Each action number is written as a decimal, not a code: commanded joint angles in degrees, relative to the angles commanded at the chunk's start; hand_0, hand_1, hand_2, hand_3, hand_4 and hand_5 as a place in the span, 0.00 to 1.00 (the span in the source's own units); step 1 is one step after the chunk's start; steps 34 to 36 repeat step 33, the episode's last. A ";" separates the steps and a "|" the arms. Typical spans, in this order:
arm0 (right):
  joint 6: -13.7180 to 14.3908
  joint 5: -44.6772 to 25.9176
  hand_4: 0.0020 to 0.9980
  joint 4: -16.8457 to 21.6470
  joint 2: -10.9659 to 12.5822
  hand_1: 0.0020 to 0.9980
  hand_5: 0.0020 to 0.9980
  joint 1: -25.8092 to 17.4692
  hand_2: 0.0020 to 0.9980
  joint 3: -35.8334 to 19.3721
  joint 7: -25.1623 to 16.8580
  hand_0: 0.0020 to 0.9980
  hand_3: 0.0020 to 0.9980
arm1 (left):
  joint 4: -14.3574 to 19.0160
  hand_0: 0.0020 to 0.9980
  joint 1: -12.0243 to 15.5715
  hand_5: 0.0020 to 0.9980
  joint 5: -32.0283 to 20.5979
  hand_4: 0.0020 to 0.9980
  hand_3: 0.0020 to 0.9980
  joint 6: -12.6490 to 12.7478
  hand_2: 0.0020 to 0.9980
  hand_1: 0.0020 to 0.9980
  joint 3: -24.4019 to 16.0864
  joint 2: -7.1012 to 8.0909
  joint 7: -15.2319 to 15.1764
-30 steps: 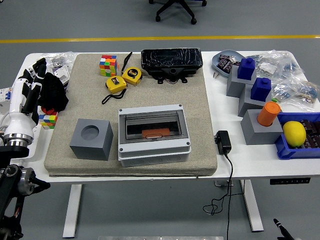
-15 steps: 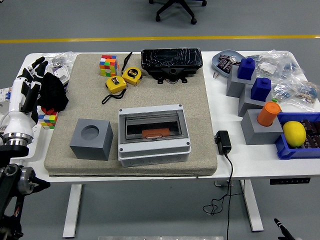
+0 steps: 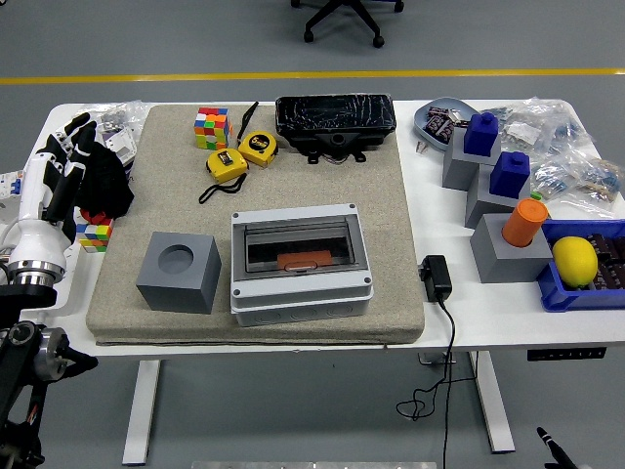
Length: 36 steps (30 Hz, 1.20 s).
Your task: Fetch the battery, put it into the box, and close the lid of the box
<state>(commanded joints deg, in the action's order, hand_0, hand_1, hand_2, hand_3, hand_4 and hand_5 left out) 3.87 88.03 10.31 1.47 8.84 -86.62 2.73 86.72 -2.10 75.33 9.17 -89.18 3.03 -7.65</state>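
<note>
The battery (image 3: 334, 120), a black block in glossy wrap, lies at the far edge of the beige mat (image 3: 391, 244). The grey box (image 3: 301, 262) stands at the mat's near middle. Its smoky clear lid (image 3: 296, 242) lies flat over it, and an orange part shows through the lid. My left hand (image 3: 66, 147), white with dark fingers, hovers over the table's left edge, far from both, with its fingers stretched out and holding nothing. Only a black tip of my right arm (image 3: 547, 445) shows at the bottom right, below the table.
A grey cube with a round hole (image 3: 178, 271) sits left of the box. Two yellow tape measures (image 3: 242, 154) and a colour cube (image 3: 211, 127) lie behind it. A black cloth (image 3: 105, 181) is beside my left hand. A charger (image 3: 436, 277), grey blocks and a blue bin with a lemon (image 3: 574, 260) fill the right side.
My left hand has stayed still at the table's left edge. Nothing on the table has moved.
</note>
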 joint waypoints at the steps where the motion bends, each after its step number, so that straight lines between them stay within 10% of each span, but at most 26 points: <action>1: 0.00 -0.02 1.00 0.00 0.00 0.82 1.00 -0.01 0.76 0.01 0.00 0.99 0.79 | -0.06 1.00 0.00 0.74 0.00 1.00 0.83 0.00 0.87 0.98 -0.02 0.00 0.00; 36: 0.02 -0.66 1.00 0.00 0.14 0.82 1.00 0.14 0.76 0.47 0.11 0.99 0.79 | -0.24 1.00 -0.21 0.72 -0.87 1.00 0.82 0.74 0.86 0.96 0.26 0.11 -0.63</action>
